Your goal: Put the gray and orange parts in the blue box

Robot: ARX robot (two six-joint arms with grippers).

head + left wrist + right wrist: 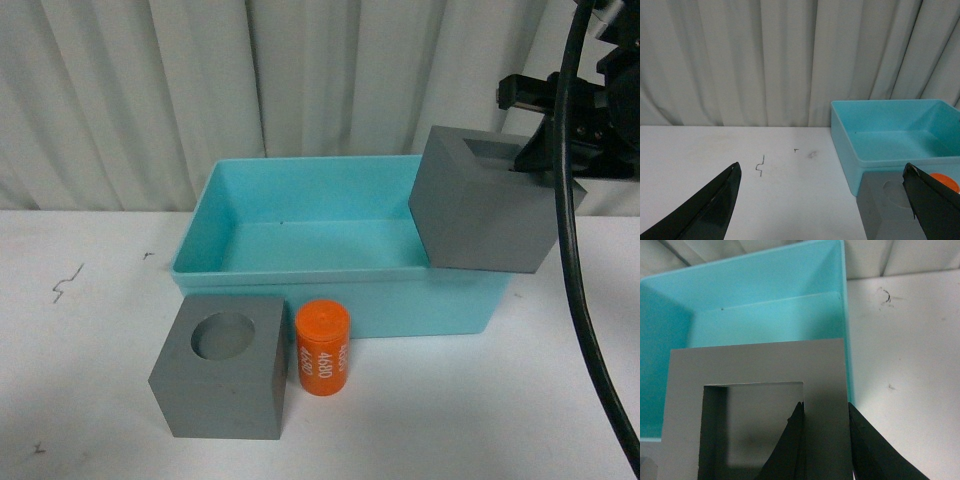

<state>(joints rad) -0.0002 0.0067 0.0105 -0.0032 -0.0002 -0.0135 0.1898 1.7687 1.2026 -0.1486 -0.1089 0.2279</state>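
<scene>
While the right pincer (825,445) grips it, gray cube with the square recess (490,215) hangs tilted over the right end of the blue box (300,272), clear of the surface (480,410). Its lower corner overlaps the box's front rim in the front view; cannot tell if they touch.

Right wrist view: one finger (787,450) sits inside the recess, the other outside, with the cube's side wall pinched between them. Recess opening faces the camera.

Left pincer (821,170): spread wide, nothing between the dark fingers, hovering above the white surface to the left of the box.

Gray cube with the round hole (225,390): resting on the surface in front of the box's left half, hole facing up, near the front wall.

Orange cylinder (323,350): just right of that cube, close against the box's front wall, "4680" printed along its side.

Box interior shows bare turquoise floor. Pale pleated curtain (150,100) behind everything.
</scene>
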